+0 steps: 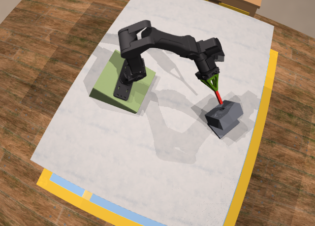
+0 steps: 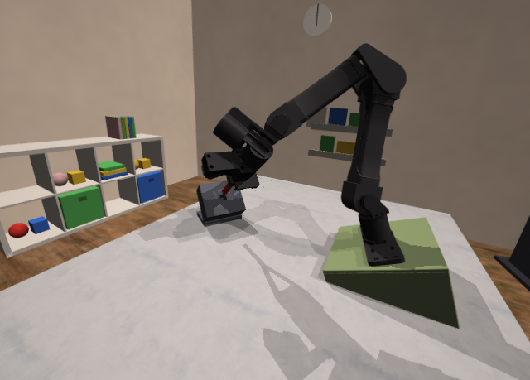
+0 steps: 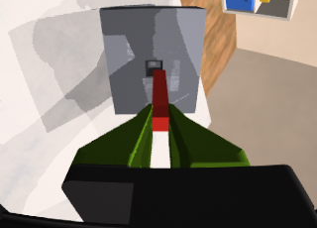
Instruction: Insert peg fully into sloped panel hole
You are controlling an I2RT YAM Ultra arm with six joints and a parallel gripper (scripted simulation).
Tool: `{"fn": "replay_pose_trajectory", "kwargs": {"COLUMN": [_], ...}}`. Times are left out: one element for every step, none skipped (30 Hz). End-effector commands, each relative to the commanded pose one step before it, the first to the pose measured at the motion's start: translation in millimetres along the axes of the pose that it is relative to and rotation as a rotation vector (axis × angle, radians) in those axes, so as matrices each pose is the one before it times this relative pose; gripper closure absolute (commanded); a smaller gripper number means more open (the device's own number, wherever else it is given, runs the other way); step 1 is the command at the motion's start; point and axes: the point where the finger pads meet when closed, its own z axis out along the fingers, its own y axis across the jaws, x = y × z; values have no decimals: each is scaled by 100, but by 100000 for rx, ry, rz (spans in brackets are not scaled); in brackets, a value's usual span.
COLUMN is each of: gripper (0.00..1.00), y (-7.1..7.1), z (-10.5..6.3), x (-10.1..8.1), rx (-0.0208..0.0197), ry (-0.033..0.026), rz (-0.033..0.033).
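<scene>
My gripper (image 1: 213,84) with green fingers is shut on the red peg (image 1: 218,97), which also shows in the wrist view (image 3: 158,104) and in the exterior view (image 2: 225,190). The peg points down at a slant into the grey block with the sloped panel (image 1: 223,114). Its tip is at the small square hole (image 3: 155,67) in the sloped face (image 3: 154,59); most of the red shaft is outside the hole. How deep the tip sits I cannot tell. The block (image 2: 219,204) stands near the table's right edge.
The arm's base stands on a green wedge block (image 1: 122,82) at the table's left middle. The table's right edge with a yellow border (image 1: 264,112) is close to the grey block. A white shelf with boxes (image 2: 81,188) stands off the table.
</scene>
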Motion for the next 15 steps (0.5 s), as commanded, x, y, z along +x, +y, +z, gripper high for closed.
{"fn": "replay_pose_trajectory", "kwargs": {"gripper": [100,100,100,100,100,100,100,100,100,100,100,100,100,100,100], "y": [494,73,75,78,80,83,81,72,53,0,0,-17,-35,-42,-41], "z": [-529,-14,-7,-2,2,6,8,8,6,0,0,-3,-5,-5,-3], "x": [714,40,40,40,41,40,33,20,1,0,0,-18,-33,-38,-37], "rx": [-231,-2,-2,-1,-1,-1,-1,-1,-1,0,0,0,0,0,0], "ry": [945,1,1,1,1,1,1,1,0,0,0,0,0,-1,-1], "rz": [-123,-1,-1,-1,-1,-1,-1,-1,0,0,0,0,1,1,1]}}
